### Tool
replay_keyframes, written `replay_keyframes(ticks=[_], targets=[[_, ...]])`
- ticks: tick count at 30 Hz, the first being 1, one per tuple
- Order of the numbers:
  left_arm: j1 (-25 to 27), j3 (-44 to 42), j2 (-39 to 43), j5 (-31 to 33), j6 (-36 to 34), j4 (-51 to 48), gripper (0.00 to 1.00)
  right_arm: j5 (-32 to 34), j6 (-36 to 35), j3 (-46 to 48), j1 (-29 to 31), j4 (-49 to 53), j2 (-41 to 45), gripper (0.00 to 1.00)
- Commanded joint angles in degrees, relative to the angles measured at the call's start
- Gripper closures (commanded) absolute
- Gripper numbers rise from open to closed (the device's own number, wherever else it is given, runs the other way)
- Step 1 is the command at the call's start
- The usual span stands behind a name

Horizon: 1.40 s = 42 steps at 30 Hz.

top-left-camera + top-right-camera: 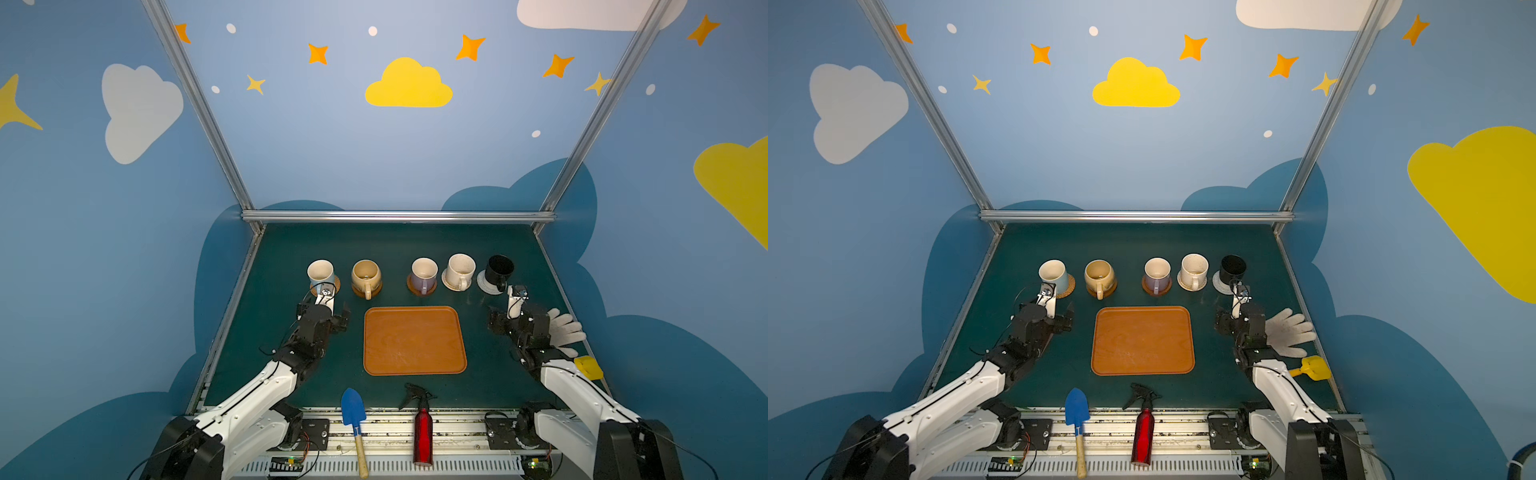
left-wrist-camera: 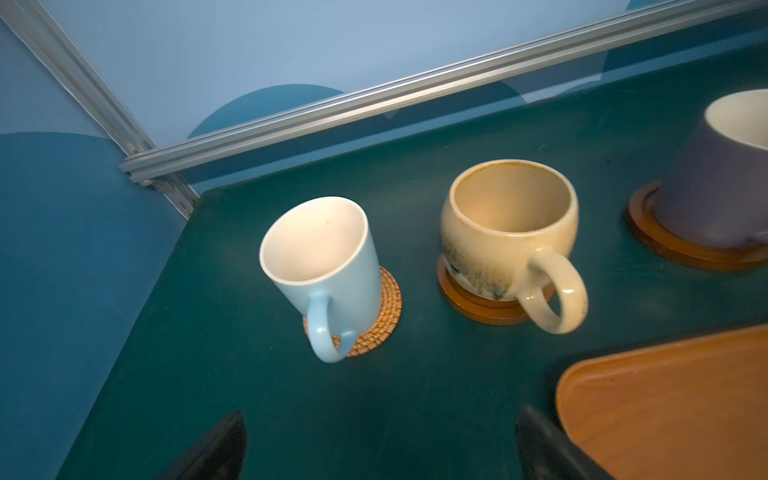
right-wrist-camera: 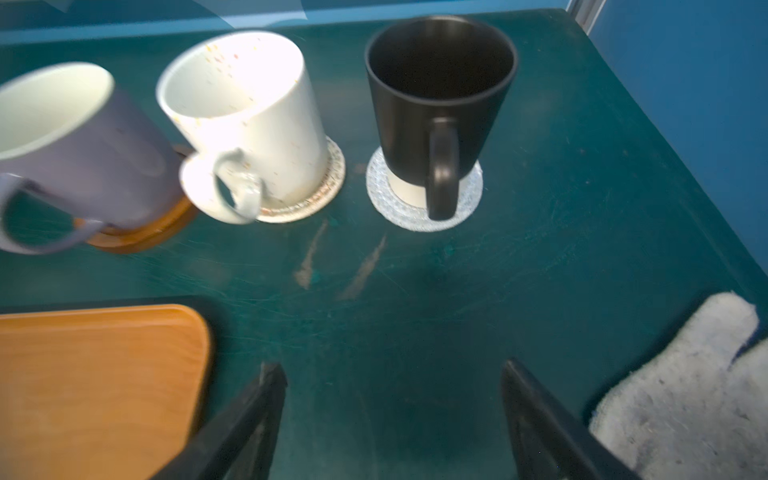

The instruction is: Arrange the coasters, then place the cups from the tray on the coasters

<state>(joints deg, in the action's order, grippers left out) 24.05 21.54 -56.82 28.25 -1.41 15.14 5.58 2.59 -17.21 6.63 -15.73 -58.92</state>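
The worktop (image 1: 415, 245) is a dark green mat, scuffed with two pale streaks (image 3: 363, 268). It sits in a booth of blue walls (image 1: 374, 158) painted with yellow and white clouds and orange stars, edged by aluminium rails (image 1: 399, 216). Along its far part five cups stand upright in a row, each on its own coaster, handles toward the robot: the light blue cup (image 1: 320, 272) on the woven coaster (image 2: 388, 311), the tan-yellow cup (image 1: 365, 274) on a dark brown coaster (image 2: 469, 305), the lavender cup (image 1: 424, 272) on the other dark brown coaster (image 3: 137, 239), the cream speckled cup (image 1: 460, 268) on the beige coaster (image 3: 332, 183), and the black cup (image 1: 500, 268) on the pale grey coaster (image 3: 469, 195). The tray (image 1: 413, 340) lies flat nearer the robot, between the two arms. The left hand (image 2: 381, 412) hovers just in front of the light blue cup, fingers wide apart with nothing between them. The right hand (image 3: 390, 365) hovers in front of the black cup, fingers apart too, beside a white knit glove (image 1: 565, 330). A yellow toy scoop (image 1: 1316, 368) lies near that arm. A blue trowel (image 1: 353, 409) and a red spray bottle (image 1: 423, 436) lie at the near edge.
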Motion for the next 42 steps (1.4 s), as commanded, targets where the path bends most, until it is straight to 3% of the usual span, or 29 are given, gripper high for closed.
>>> replay_keyframes(ticks=[1,7,11,17,23,34,42], targets=[[-4.9,-1.2,-3.2,-3.6,-1.8,6.5,0.0,3.0,-3.0,0.6,0.1,-10.5,-2.6,0.18],[-12.4,-3.1,-13.9,-9.7,-2.6,18.9,0.0,3.5,-2.8,-0.9,-0.3,-17.4,-10.0,0.18],[-15.1,-2.5,-17.3,-13.4,-4.8,23.2,0.0,3.2,-3.3,-1.4,-0.6,-20.4,-12.4,0.18],[-20.5,-2.0,-20.5,-22.7,-2.2,27.9,0.0,1.6,-4.4,-1.9,-2.1,-27.1,-16.4,0.18],[-20.9,-2.4,-29.4,-25.0,-2.4,36.6,0.0,-2.1,-1.0,-4.3,-5.2,-28.1,-21.0,0.18],[-24.2,1.3,-30.9,-29.4,0.1,30.8,0.0,-3.0,-2.4,-4.6,-4.5,-35.2,-29.2,0.17],[-25.4,2.2,-31.0,-30.0,1.4,29.3,0.0,-2.8,-2.3,-5.2,-4.4,-32.4,-28.4,0.1]])
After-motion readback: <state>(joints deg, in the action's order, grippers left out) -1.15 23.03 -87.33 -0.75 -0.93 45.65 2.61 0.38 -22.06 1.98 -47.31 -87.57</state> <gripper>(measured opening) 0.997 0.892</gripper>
